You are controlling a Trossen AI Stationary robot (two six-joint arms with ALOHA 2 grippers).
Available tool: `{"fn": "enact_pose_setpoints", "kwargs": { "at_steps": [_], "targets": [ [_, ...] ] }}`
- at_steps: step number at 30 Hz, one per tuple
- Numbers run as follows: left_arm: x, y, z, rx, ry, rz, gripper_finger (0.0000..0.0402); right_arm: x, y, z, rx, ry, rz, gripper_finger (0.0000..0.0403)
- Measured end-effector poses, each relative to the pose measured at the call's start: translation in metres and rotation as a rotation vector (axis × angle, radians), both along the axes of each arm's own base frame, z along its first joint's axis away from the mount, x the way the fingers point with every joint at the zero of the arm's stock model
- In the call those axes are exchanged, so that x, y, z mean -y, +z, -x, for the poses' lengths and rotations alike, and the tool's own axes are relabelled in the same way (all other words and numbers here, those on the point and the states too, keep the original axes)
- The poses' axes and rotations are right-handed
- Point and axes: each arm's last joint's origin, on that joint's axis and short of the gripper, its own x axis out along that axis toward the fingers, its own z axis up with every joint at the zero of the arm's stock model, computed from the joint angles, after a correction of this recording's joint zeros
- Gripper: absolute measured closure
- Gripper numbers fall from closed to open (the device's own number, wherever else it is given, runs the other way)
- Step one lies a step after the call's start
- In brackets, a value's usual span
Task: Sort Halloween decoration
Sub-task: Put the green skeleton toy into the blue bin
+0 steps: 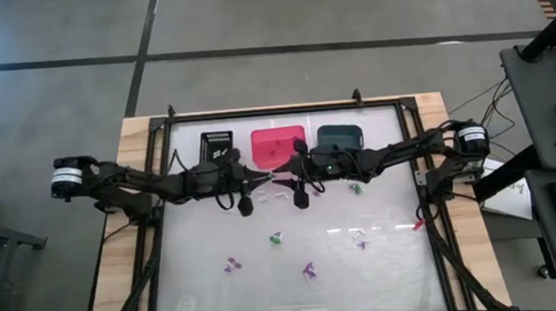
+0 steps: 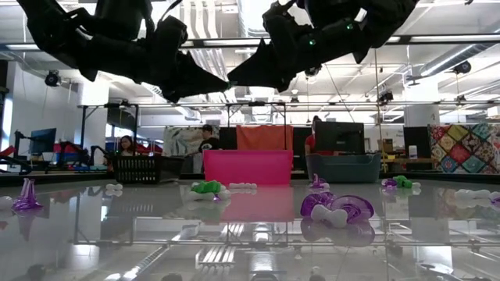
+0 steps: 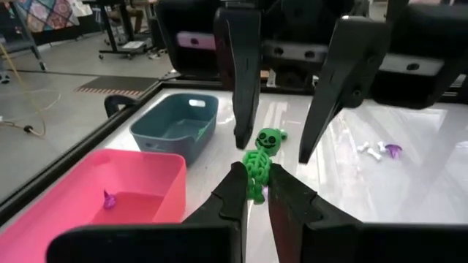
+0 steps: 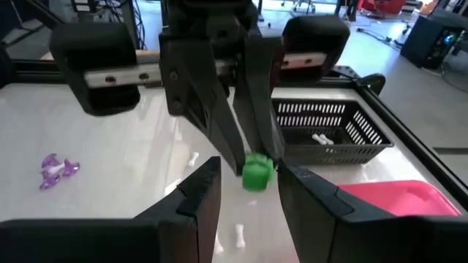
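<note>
Glossy white bench, bins along far edge. Left end effector (image 3: 252, 191) pinches green skeleton (image 3: 259, 162) mid-air; right end effector (image 4: 248, 183) spread around it. Handover step. Next: right closes, left releases, carry to bin.

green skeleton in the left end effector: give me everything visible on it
The green skeleton is a small glossy plastic-looking figure: round skull with dark eye sockets and a grin, ribbed torso below. It hangs above the white table, near the pink bin and teal bin, pinched by its lower body in the shut left end effector, head pointing toward the right end effector. That one is open, its fingers either side of the head; contact there is unclear. Legs are hidden.
</note>
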Motion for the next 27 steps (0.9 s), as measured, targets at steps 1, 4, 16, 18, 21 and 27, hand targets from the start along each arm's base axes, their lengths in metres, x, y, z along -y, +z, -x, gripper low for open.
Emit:
{"fn": "enact_pose_setpoints", "kwargs": {
  "at_steps": [1,4,16,18,21,27],
  "targets": [
    [-0.0001,-0.0013,-0.0005,-0.004,0.003,0.002,0.0387,0.0,0.0003,-0.0001,0.002,0.0,0.0,0.0275],
    [-0.0002,-0.0042,-0.0015,-0.015,0.006,0.009,0.0387,0.0001,0.0002,-0.0001,0.0,-0.001,-0.001,0.0275],
    [-0.0003,-0.0008,-0.0024,0.025,0.007,0.014,0.0387,0.0009,-0.0015,0.0005,-0.017,-0.028,0.002,0.0315],
    [-0.0003,-0.0009,-0.0024,0.023,0.007,0.014,0.0387,0.0009,-0.0014,0.0005,-0.017,-0.028,0.003,0.0329],
    [-0.0003,-0.0013,-0.0023,0.019,0.007,0.014,0.0387,0.0009,-0.0015,0.0005,-0.018,-0.028,0.003,0.0353],
    [-0.0002,-0.0022,-0.0022,0.009,0.007,0.015,0.0383,0.0011,-0.0024,0.0008,-0.027,-0.03,-0.003,0.0386]
  ]
}}
